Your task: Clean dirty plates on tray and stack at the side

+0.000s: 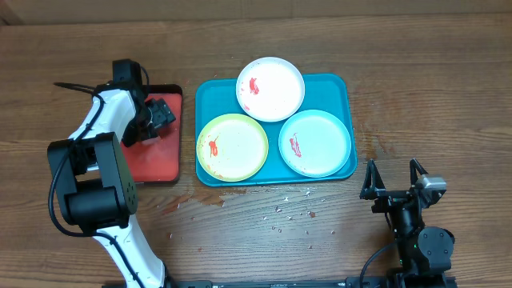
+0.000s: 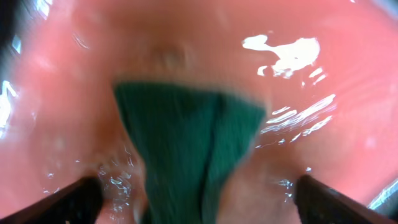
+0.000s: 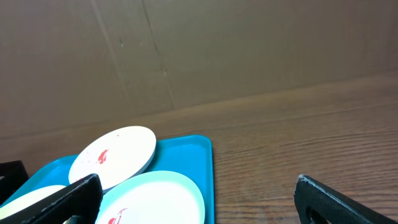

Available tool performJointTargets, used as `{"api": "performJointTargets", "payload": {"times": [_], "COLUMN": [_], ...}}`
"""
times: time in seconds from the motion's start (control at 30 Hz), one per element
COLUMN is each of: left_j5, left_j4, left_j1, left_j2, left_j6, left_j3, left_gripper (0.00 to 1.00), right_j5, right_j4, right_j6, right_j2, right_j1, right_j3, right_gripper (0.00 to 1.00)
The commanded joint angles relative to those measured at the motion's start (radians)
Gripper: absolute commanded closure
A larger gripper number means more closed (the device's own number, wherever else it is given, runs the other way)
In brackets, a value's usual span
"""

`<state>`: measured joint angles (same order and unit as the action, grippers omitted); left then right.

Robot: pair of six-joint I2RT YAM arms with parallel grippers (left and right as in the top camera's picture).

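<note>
Red smears (image 1: 254, 85) on all three plates (image 1: 276, 92) in tray (image 1: 210, 96), you've cleaned none, stacked none. Left claw (image 2: 196, 190) wide over green cloth (image 2: 186, 137); right claw (image 1: 393, 168) wide, idle.

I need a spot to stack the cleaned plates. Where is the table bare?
The table is bare right of the teal tray, beyond the right gripper, and along the far edge. Crowded: three plates fill the teal tray; the left gripper and green cloth occupy the red tray; crumbs litter the front strip.
</note>
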<state>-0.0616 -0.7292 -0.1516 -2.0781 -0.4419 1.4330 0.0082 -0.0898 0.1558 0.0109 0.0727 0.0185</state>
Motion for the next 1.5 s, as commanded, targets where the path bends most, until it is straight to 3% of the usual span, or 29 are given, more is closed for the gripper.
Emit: {"api": "performJointTargets", "payload": {"times": [0.0,0.17,0.2,0.23,0.3,0.33,0.5,0.53,0.57,0.6,0.63,0.8,0.83,0.87,0.93,1.07,1.1,1.17,1.2,1.37,1.43,1.47], "left_j5": [-0.103,-0.133,-0.133,-0.132,-0.132,-0.132,-0.132,-0.131,-0.126,-0.121,-0.121,-0.063,-0.044,-0.032,-0.023,-0.023,-0.023,-0.023,-0.023,-0.022,-0.015,-0.014], "left_j4": [0.061,0.142,0.151,0.155,0.156,0.155,0.150,0.142,0.130,0.117,0.098,-0.019,-0.035,-0.048,-0.063,-0.066,-0.067,-0.080,-0.091,-0.161,-0.176,-0.182], "left_j1": [-0.008,-0.008,-0.008,-0.008,-0.008,-0.008,-0.008,-0.008,-0.008,-0.008,-0.007,-0.005,-0.005,-0.005,-0.005,-0.005,-0.005,-0.005,-0.005,-0.005,-0.005,-0.005], "left_j2": [-0.027,-0.027,-0.027,-0.027,-0.027,-0.027,-0.027,-0.027,-0.027,-0.027,-0.027,-0.027,-0.027,-0.027,-0.027,-0.027,-0.027,-0.027,-0.027,-0.027,-0.027,-0.027], "left_j6": [0.001,0.002,0.002,0.002,0.001,0.001,0.002,0.001,0.001,0.001,0.001,0.001,0.001,0.001,0.001,0.001,0.001,0.001,0.001,0.001,0.002,0.001], "left_j3": [-0.022,-0.022,-0.022,-0.022,-0.022,-0.023,-0.023,-0.023,-0.023,-0.023,-0.023,-0.023,-0.023,-0.023,-0.023,-0.023,-0.023,-0.023,-0.023,-0.023,-0.023,-0.023], "left_gripper": [0.00,0.00,0.07,0.31,0.94,0.96,0.93,0.73,0.36,0.05,0.00,0.03,0.19,0.42,0.95,0.96,0.86,0.05,0.00,0.00,0.21,0.40], "right_j5": [0.014,0.014,0.014,0.014,0.014,0.014,0.014,0.014,0.014,0.014,0.014,0.014,0.014,0.014,0.014,0.014,0.014,0.014,0.014,0.014,0.014,0.014], "right_j4": [0.006,0.006,0.006,0.006,0.006,0.006,0.007,0.006,0.006,0.006,0.006,0.006,0.006,0.006,0.006,0.006,0.006,0.006,0.006,0.006,0.006,0.006], "right_j6": [-0.007,-0.007,-0.007,-0.007,-0.007,-0.007,-0.007,-0.007,-0.007,-0.007,-0.007,-0.007,-0.007,-0.007,-0.007,-0.007,-0.007,-0.007,-0.007,-0.007,-0.007,-0.007], "right_j2": [-0.008,-0.008,-0.008,-0.008,-0.008,-0.008,-0.008,-0.008,-0.008,-0.008,-0.008,-0.008,-0.008,-0.008,-0.008,-0.008,-0.008,-0.008,-0.008,-0.008,-0.008,-0.008], "right_j1": [0.006,0.006,0.006,0.006,0.006,0.006,0.006,0.006,0.006,0.006,0.006,0.006,0.006,0.006,0.006,0.006,0.006,0.006,0.006,0.006,0.006,0.006], "right_j3": [-0.010,-0.010,-0.010,-0.010,-0.010,-0.010,-0.010,-0.010,-0.010,-0.010,-0.010,-0.010,-0.010,-0.010,-0.010,-0.010,-0.010,-0.010,-0.010,-0.010,-0.010,-0.010], "right_gripper": [0.00,0.00,0.00,0.00,0.00,0.00,0.00,0.00,0.00,0.00,0.00,0.00,0.00,0.00,0.00,0.00,0.00,0.00,0.00,0.00,0.00,0.00]}}
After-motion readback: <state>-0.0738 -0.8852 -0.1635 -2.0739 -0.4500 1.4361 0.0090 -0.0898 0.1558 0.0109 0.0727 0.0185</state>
